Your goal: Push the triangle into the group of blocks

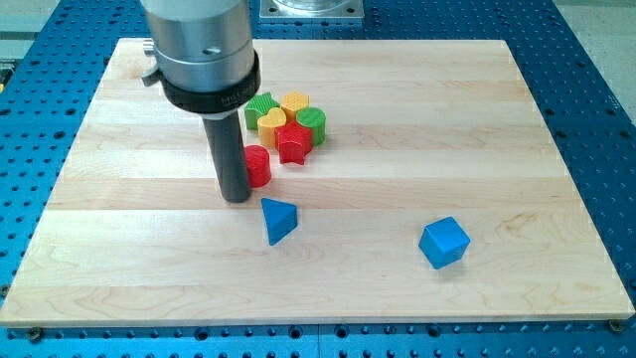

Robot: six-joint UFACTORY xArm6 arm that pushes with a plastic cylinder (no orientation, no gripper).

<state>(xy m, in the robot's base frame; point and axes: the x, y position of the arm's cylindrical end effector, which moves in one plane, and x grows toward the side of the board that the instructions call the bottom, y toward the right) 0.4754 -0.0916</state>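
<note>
The blue triangle [279,220] lies on the wooden board [497,129] a little below the board's middle, its long axis running from the view's top to bottom and its narrow point aimed at the view's bottom. My rod stands upright from a wide grey housing at the view's top, and my tip [237,197] rests just up-left of the triangle, near but apart from it (there are no jaws; nothing is held).

The red cylinder [257,166] sits right beside the rod on the view's right. Above it cluster the red star [294,142], yellow heart [271,121], green block [260,104], yellow block [294,103] and a second green block [313,122]. A blue cube [443,242] lies well apart at the right.
</note>
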